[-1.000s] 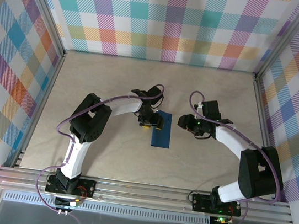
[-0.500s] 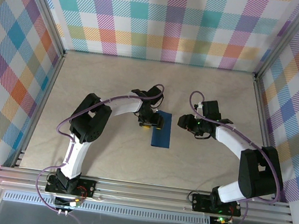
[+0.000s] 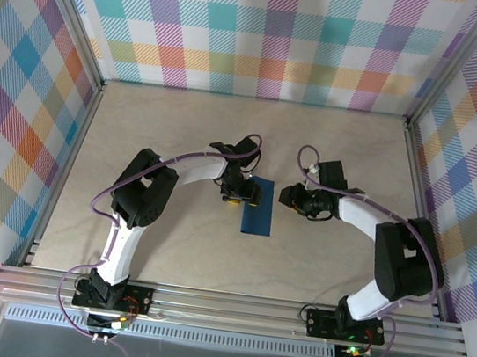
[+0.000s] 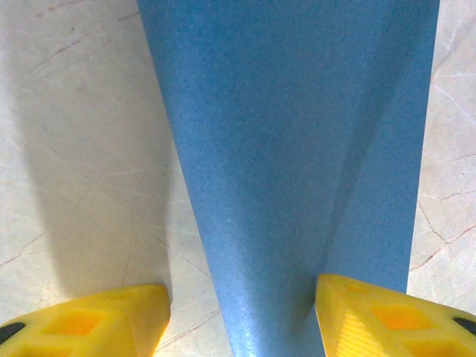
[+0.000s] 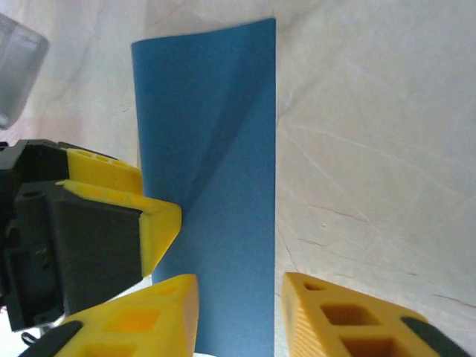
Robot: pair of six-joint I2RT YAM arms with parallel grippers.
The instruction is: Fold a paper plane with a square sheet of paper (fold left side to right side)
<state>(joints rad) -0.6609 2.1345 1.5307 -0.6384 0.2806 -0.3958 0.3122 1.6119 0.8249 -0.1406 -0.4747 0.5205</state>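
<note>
The square sheet of paper (image 3: 259, 206) lies near the middle of the pale counter (image 3: 183, 126), between the 2 arms. It now has the form of a narrow dark-blue rectangle, and its long side runs away from the arm bases. In the right wrist view a soft shaded band goes slantwise over the paper (image 5: 223, 149), so its upper layer seems not fully flat.

The left tool (image 3: 245, 195) is down at the far left part of the paper. In the left wrist view its 2 yellow fingertips (image 4: 89, 320) stand wide apart, so this tool (image 4: 242, 323) is open. The blue paper (image 4: 297, 149) fills only the right part of the gap between them. One tip is on the bare counter (image 4: 74, 149) just beside the paper's edge, and the other tip covers a part of the blue surface. I cannot tell if it presses on the sheet.

The right tool (image 3: 287, 194) is just beside the right edge of the paper and points toward it. In the right wrist view this tool (image 5: 239, 316) is open with a rather narrow gap. The right edge of the paper lies under this gap, and nothing is gripped. The left tool's yellow finger (image 5: 160, 223) touches the left part of the sheet.
</note>
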